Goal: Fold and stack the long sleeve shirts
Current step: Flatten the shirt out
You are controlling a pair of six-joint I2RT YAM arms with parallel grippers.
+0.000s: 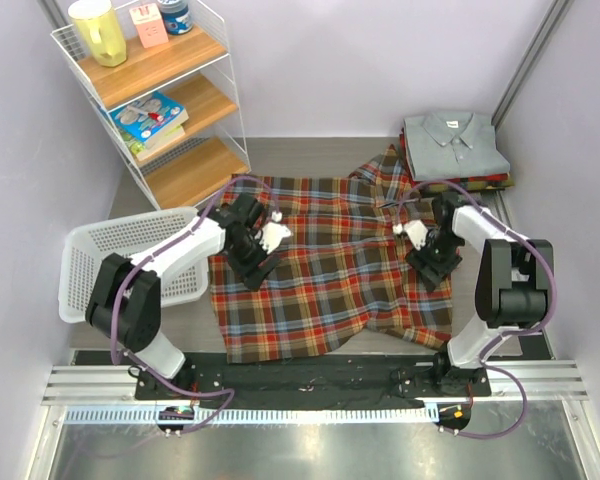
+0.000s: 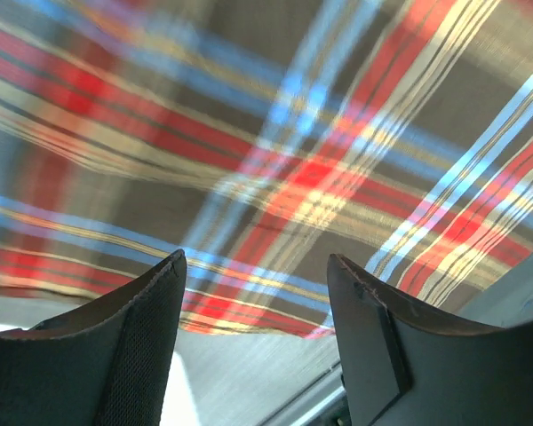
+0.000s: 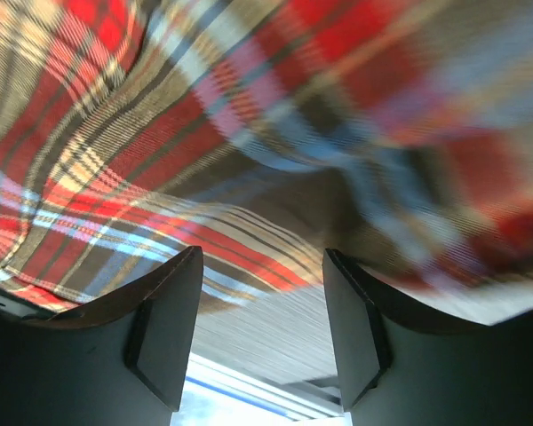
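Bright, even light; both wrist views blurred.

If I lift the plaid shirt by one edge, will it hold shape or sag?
Probably sag: the plaid shirt lies rumpled with wavy edges, so it looks floppy. Pushed, it would likely bunch rather than slide whole, as the creases near its collar suggest.

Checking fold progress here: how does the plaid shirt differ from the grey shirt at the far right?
The plaid shirt lies spread open and rumpled; the grey shirt is folded. The plaid shirt sits centrally; the grey shirt tops a stack in the far right corner. Plaid shirt: multicoloured checks; grey shirt: plain. Both are cloth shirts.
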